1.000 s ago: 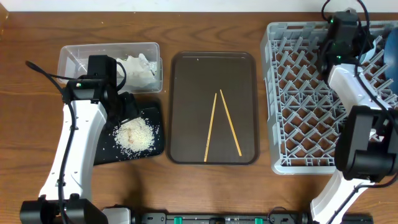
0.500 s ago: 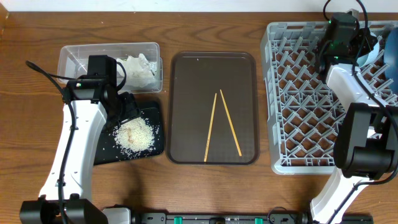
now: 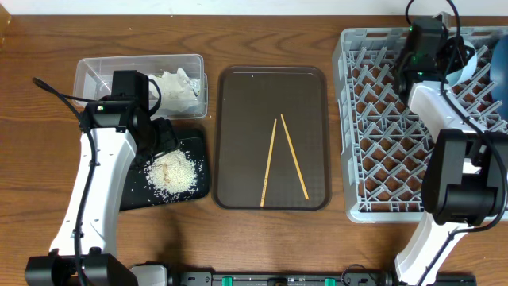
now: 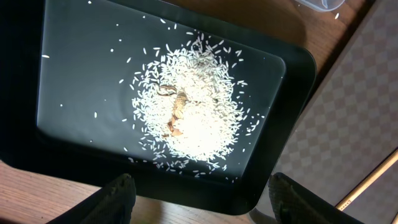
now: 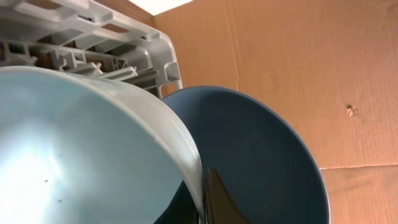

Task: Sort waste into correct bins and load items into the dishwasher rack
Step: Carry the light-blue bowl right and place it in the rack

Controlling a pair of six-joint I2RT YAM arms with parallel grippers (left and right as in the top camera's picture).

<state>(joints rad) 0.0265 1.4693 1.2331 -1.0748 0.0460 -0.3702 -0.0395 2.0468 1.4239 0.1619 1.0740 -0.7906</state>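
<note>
My right gripper (image 5: pixel 202 200) is shut on the rim of the light-blue bowl (image 5: pixel 81 149), held over the far right of the grey dishwasher rack (image 3: pixel 381 119). The dark-blue plate (image 5: pixel 261 162) stands just behind the bowl; both show at the rack's right edge in the overhead view, the bowl (image 3: pixel 467 62) left of the plate (image 3: pixel 500 70). My left gripper (image 4: pixel 208 205) is open and empty above the black tray (image 4: pixel 81 74), which holds the rice heap (image 4: pixel 189 112). The napkin (image 3: pixel 181 86) lies in the clear tub (image 3: pixel 95 75). The cups are out of view.
Two wooden chopsticks (image 3: pixel 270 163) lie in a narrow V on the brown serving tray (image 3: pixel 238 95) between the black tray (image 3: pixel 135 191) and the rack. A cardboard wall (image 5: pixel 311 56) stands behind the rack.
My right wrist has shifted a little to the left and turned with the bowl in it, so more of the bowl shows. The left arm has not moved.
</note>
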